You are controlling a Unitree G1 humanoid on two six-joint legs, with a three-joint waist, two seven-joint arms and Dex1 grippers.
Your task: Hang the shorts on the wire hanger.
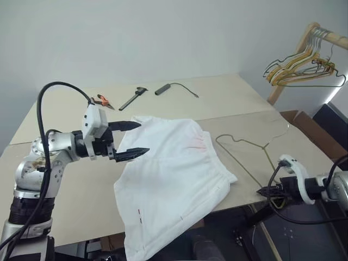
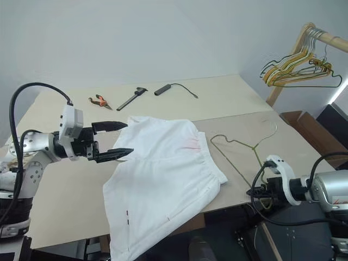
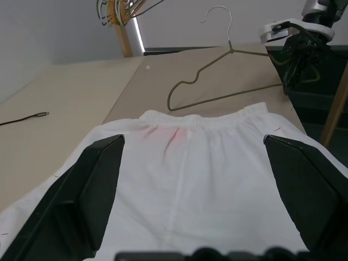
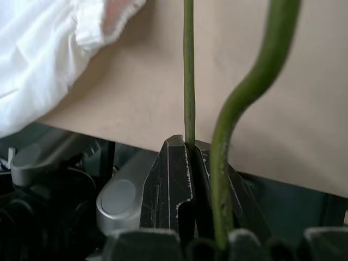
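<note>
My left gripper (image 1: 130, 139) sits left of centre in the head view, level, pointing toward the right of the frame. Its two fingers (image 1: 124, 125) are spread wide with nothing between them. The fingertips hover at the left edge of the shorts (image 1: 174, 174); I cannot tell whether they touch the fabric.

The shorts lie flat at the centre of the table (image 1: 228, 89), white with a faint pink mark near the gathered waistband. The waistband faces the right of the frame. One leg runs to the lower centre and hangs over the near table edge.

The hanger (image 1: 247, 157) is held tilted up over the table, just right of the waistband and apart from it. Its hook points to the upper right of the frame.

My right gripper (image 1: 265, 191) is at the lower right, at the near table edge. Its fingers are pressed together, pinching the hanger wire at its near corner. In the right wrist view the thin wire (image 4: 188, 70) runs straight up out of the closed fingertips, and a second bent strand of the hanger passes beside them.

At the top centre of the table lie pliers (image 1: 103, 100), a caliper (image 1: 133, 98) and a cable (image 1: 176, 88). A bunch of hangers (image 1: 299, 68) hangs on a rail at the upper right
</note>
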